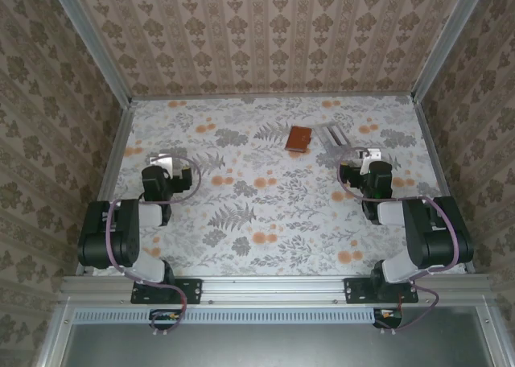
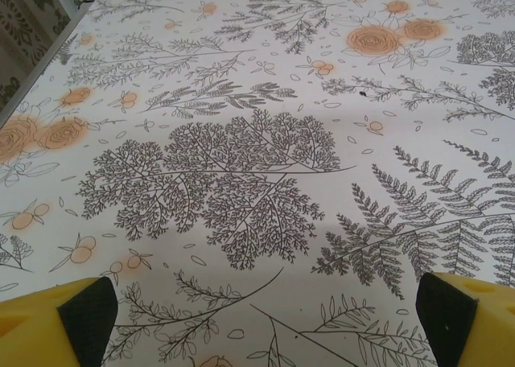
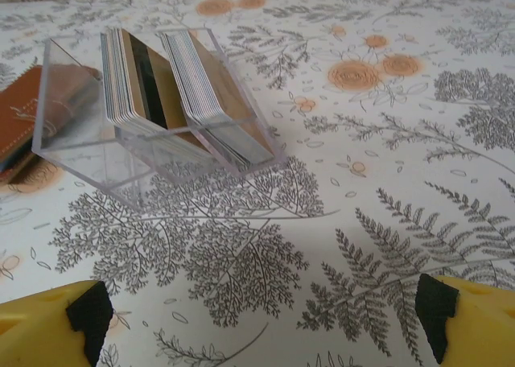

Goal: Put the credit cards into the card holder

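The credit cards (image 3: pixel 201 81) stand on edge in two leaning stacks inside a clear plastic box (image 3: pixel 76 142) at the upper left of the right wrist view. The reddish-brown card holder (image 3: pixel 18 121) lies shut just left of that box, partly seen through its wall. From above, the card holder (image 1: pixel 299 138) rests at the back of the table with the credit cards (image 1: pixel 334 134) to its right. My right gripper (image 3: pixel 261 319) is open a short way in front of the box. At the far left my left gripper (image 2: pixel 257 319) is open over bare cloth.
A floral cloth (image 1: pixel 265 214) covers the table. Metal rails (image 1: pixel 113 158) and patterned walls (image 1: pixel 265 29) close in the left, right and back sides. From above, the left gripper (image 1: pixel 165 164) and right gripper (image 1: pixel 366 156) sit well apart.
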Robot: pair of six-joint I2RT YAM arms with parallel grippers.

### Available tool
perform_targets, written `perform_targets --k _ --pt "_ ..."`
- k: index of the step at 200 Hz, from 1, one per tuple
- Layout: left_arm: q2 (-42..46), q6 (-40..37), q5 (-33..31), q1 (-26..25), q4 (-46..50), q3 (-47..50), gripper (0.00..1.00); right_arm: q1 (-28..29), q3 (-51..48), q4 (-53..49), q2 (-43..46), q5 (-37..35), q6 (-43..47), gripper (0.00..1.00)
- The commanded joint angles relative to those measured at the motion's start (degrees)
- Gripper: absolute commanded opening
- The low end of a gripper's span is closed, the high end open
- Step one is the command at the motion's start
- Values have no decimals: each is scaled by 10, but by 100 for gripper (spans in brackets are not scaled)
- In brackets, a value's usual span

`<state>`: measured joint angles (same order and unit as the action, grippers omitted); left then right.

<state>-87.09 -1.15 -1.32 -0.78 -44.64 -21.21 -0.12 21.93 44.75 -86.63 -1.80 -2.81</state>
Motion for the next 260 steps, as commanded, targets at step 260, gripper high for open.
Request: perform_targets --k 260 --pt "24 -17 -9 -4 -2 -28 100 -3 27 -34 56 7 1 100"
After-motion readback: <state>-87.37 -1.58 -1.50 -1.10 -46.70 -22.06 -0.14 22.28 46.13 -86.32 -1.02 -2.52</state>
